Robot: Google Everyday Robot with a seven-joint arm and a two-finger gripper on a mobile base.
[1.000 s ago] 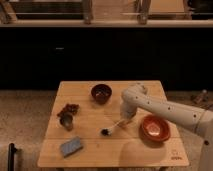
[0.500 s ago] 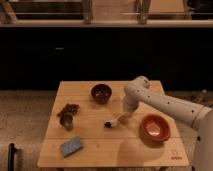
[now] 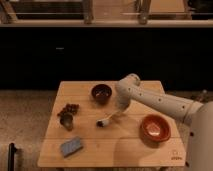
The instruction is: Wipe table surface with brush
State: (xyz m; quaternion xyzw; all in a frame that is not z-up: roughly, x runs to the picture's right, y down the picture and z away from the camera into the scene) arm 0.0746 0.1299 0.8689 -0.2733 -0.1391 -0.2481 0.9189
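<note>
The table surface (image 3: 125,145) is a square tabletop of light-brown planks with a small dark logo near its front right corner. The brush (image 3: 107,120) lies low at the middle of the table. Its dark head points left and rests on the wood, and its white handle slants up to the right. My gripper (image 3: 120,112) hangs down from the white arm's elbow and is shut on the handle's upper end, just right of a dark bowl.
A dark bowl (image 3: 101,93) stands at the back centre and an orange-red bowl (image 3: 154,127) at the right. On the left are a dark cup (image 3: 66,120), a cluster of small dark red pieces (image 3: 71,107) and a grey-blue sponge (image 3: 71,146).
The arm has swung left and towards the back of the table. The brush has slid with it, so its head now lies further left.
</note>
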